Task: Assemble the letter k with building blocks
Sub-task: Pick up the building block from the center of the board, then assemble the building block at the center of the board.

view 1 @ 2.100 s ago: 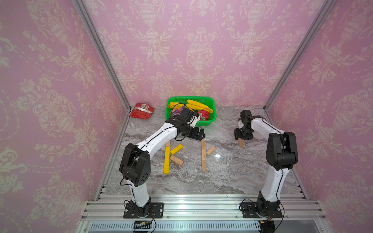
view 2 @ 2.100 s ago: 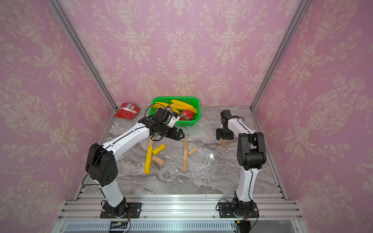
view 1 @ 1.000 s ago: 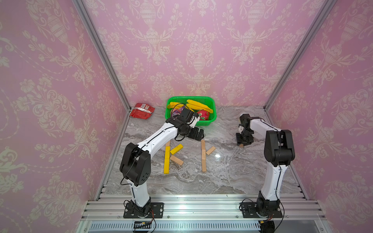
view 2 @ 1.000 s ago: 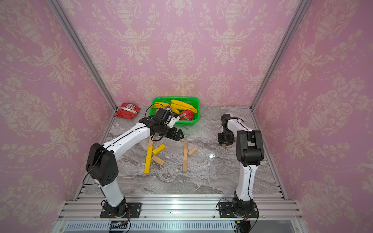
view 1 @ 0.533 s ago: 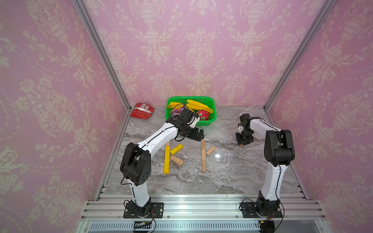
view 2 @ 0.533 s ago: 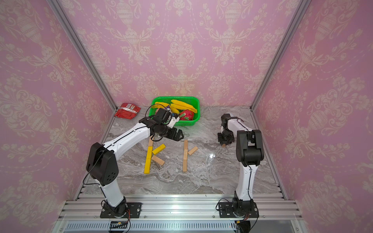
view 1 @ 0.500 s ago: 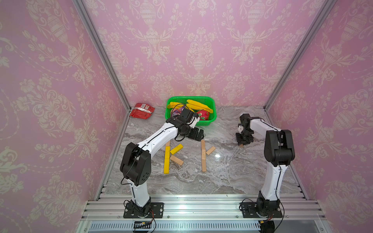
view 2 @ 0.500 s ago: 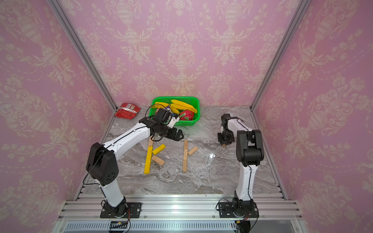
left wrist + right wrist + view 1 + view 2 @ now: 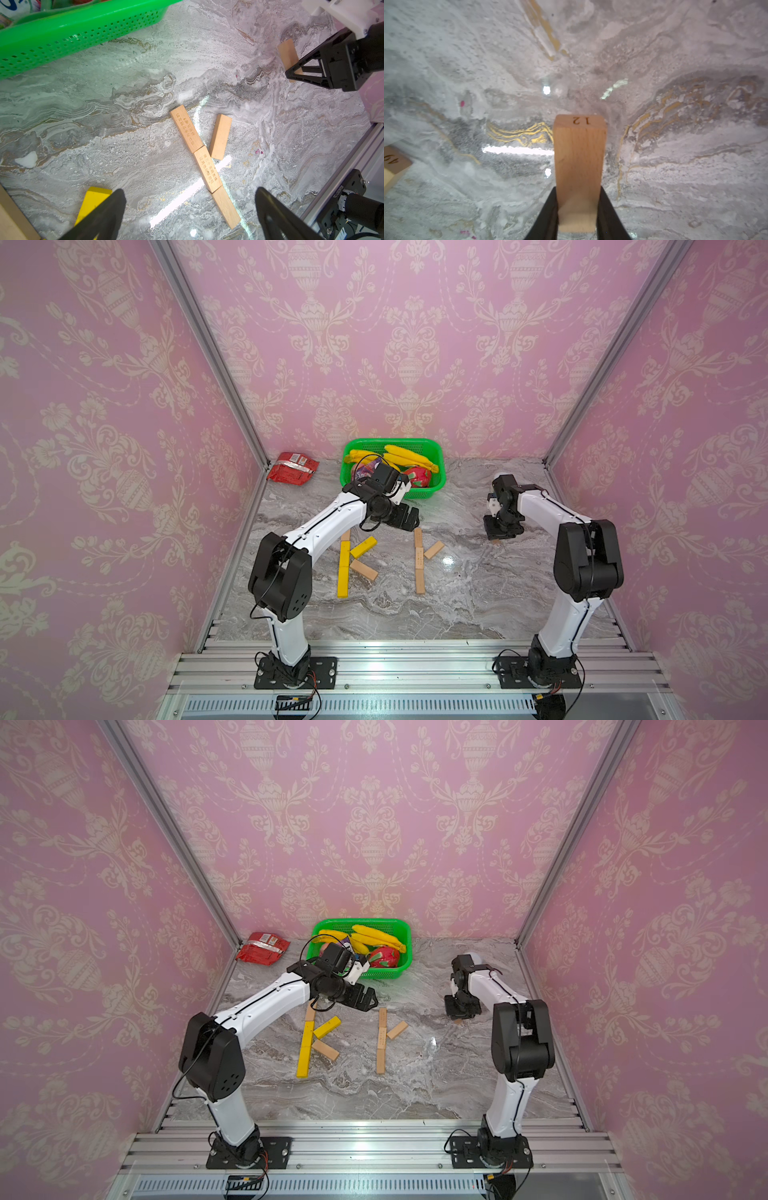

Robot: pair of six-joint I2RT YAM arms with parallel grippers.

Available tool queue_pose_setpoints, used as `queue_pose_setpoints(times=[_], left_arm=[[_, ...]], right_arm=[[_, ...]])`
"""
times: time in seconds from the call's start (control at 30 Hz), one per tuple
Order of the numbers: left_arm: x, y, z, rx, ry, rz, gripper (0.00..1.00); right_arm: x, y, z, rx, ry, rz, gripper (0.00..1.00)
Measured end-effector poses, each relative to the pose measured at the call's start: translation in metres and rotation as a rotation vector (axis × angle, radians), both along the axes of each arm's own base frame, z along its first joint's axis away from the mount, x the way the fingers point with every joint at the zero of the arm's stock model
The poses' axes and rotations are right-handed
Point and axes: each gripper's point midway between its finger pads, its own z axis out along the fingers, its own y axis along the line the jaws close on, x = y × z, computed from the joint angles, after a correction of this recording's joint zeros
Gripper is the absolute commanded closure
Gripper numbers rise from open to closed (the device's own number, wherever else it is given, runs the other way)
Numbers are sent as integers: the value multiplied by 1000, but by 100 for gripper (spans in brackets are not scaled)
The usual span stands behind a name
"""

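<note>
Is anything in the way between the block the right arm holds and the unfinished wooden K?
Nothing visible. Only bare table lies between the wood block in the right gripper and the all-wood K. The open left gripper hovers by its far end, apparently off that path.

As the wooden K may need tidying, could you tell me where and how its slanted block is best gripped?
Grip the slanted block across its long sides, toward its outer end, coming straight down. It lies flat on the table with both long sides free, but its inner end sits right by the stem, which a grip there could knock.
</note>
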Motion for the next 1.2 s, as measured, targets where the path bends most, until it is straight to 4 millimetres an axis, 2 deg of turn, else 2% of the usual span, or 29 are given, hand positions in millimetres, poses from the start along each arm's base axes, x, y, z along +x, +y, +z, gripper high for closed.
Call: queue_pose_setpoints(times=[0.17,0.3,0.43,0.6,0.7,0.83,1.0,1.2], left_arm=[[-1,-1,9,-32,13,-14,1],[-9,-3,20,-74,48,-38,1],[-29,-2,32,-113,92,-62,1],[-67,18,39,-118,108,-62,1],[-85,33,36,-112,121,-49,1],[-95,53,19,-98,153,-9,1],[-95,69,2,-84,184,28,1],[-91,75,4,-115,176,42,1]], right_arm=[[-25,40,21,46,-76,136,72],[-48,54,20,88,-87,185,72],[-70,68,19,86,-96,246,72],[-86,92,27,105,-145,327,71],[-93,103,26,103,-149,368,71],[-104,119,18,79,-140,422,71],[-121,127,1,61,-103,442,70],[-128,133,-8,53,-80,462,70]])
